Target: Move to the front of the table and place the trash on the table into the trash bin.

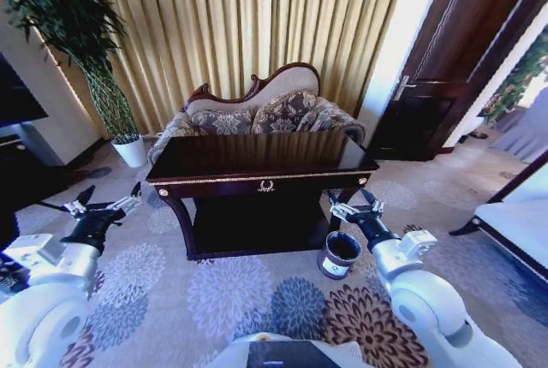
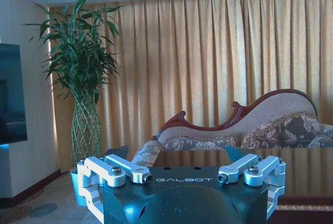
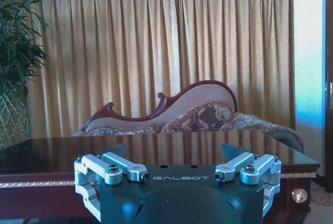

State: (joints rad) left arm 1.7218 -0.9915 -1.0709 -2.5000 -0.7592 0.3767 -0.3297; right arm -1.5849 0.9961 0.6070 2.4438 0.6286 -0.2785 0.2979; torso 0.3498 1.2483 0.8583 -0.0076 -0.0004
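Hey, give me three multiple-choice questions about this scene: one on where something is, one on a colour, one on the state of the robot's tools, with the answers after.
1. Where is the trash bin?
A. On the table top
B. On the carpet by the table's front right leg
C. Beside the plant pot

2. What colour are the curtains?
A. Golden yellow
B. Blue
C. White

3. How are the left tool and right tool?
A. Both open, holding nothing
B. Left shut on a bottle
C. Right shut on paper

Answers: 1 B, the bin stands on the floor near that leg. 2 A, golden folds behind the sofa. 3 A, both tools' fingers are spread with nothing between them.
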